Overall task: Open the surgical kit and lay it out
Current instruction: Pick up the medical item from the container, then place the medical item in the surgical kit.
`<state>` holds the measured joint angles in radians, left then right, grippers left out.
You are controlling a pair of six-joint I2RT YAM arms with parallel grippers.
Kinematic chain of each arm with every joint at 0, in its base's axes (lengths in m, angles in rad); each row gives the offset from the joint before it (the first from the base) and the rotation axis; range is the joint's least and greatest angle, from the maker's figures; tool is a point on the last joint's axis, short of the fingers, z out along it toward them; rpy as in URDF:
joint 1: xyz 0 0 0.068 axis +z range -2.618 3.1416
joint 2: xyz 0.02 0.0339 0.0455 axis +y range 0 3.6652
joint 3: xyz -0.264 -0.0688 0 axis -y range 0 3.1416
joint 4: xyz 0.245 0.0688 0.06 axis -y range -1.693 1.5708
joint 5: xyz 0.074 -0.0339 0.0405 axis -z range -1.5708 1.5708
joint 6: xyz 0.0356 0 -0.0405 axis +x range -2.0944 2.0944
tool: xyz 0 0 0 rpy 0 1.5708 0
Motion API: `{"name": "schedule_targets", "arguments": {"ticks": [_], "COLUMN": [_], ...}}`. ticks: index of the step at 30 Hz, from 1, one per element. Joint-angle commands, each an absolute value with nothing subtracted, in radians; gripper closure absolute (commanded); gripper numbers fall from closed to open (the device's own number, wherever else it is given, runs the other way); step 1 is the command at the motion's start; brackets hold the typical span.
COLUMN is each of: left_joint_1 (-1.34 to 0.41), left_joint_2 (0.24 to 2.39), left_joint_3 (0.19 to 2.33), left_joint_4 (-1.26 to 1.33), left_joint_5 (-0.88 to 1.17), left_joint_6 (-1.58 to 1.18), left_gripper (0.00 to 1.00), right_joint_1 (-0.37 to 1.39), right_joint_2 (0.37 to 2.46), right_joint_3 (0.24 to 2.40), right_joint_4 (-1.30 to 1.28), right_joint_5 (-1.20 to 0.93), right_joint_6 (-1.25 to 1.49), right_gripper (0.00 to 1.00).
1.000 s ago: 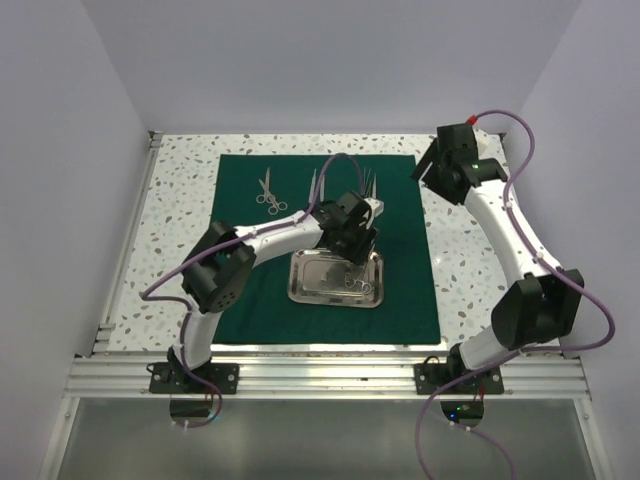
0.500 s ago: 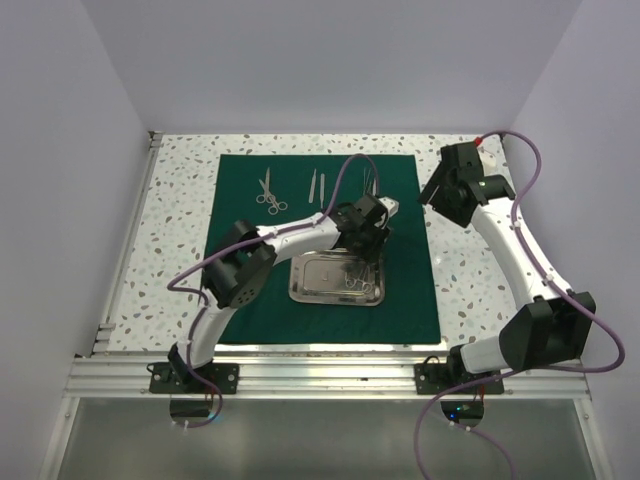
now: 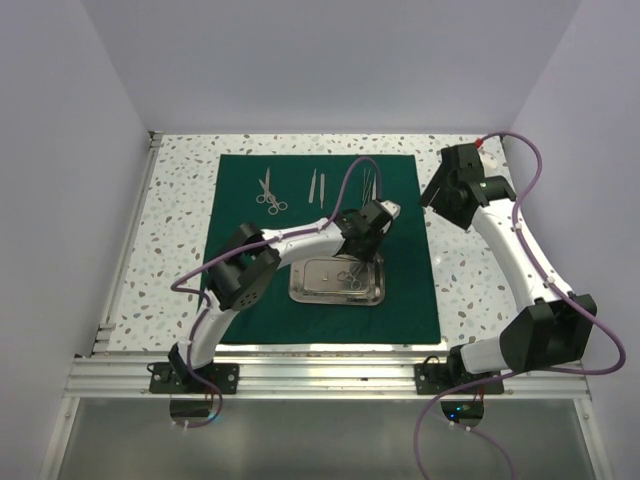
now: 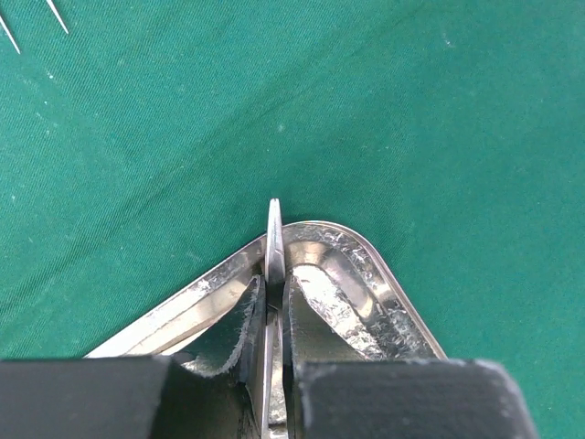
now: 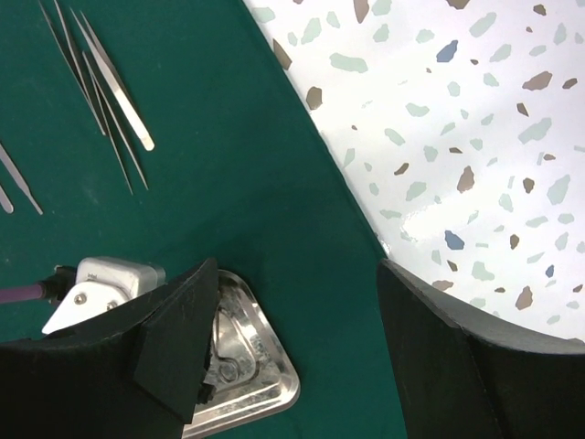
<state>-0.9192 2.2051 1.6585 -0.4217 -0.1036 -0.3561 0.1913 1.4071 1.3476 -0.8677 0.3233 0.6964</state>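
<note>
The cloth (image 3: 260, 300) lies spread flat on the desk (image 3: 180, 200), so the opening looks done. Beyond the left claw (image 4: 271, 311), scissors (image 3: 268, 192) and tweezers (image 3: 318, 185) lie in a row on the cloth. This claw is clenched on a slim steel tool (image 4: 273, 238), just above the corner of the tray (image 3: 305, 290) beneath it. Only this one ring-handled tool is still in the tray, so I judge the laying out nearly done. The right claw (image 5: 297, 274) is released and empty, over the cloth's edge.
</note>
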Motion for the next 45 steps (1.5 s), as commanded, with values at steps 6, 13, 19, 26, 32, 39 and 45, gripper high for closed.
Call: {"name": "schedule_targets", "arguments": {"ticks": [6,13,19,26,32,39,45], "left_joint_1": [-0.917,-0.908,-0.861,-0.687,-0.531,-0.359,-0.262], "left_joint_2": [2.250,2.117,1.958,1.819,1.871,2.081,2.305], "left_joint_3": [1.669,1.663,1.651,1.769,1.810,1.952,2.146], "left_joint_4": [-0.517,-0.693,-0.868,-0.920,-0.838,-0.693,-0.669], "left_joint_5": [-0.029,0.027,0.011,0.003,-0.097,-0.097,-0.079], "left_joint_6": [-0.313,-0.319,-0.305,-0.290,-0.241,-0.253,-0.258], "left_gripper": [1.00,1.00,1.00,1.00,1.00,1.00,1.00], "right_joint_1": [0.193,0.193,0.193,0.193,0.218,0.386,0.509], "right_joint_2": [1.411,1.446,1.473,1.493,1.540,1.770,1.885], "right_joint_3": [1.351,1.400,1.442,1.445,1.451,1.716,1.801], "right_joint_4": [-0.865,-0.861,-0.853,-0.818,-0.715,-0.819,-0.917], "right_joint_5": [0.318,0.296,0.281,0.262,0.140,0.078,0.086], "right_joint_6": [0.706,0.724,0.736,0.756,0.736,0.514,0.411], "right_gripper": [0.27,0.28,0.28,0.29,0.31,0.02,0.02]}}
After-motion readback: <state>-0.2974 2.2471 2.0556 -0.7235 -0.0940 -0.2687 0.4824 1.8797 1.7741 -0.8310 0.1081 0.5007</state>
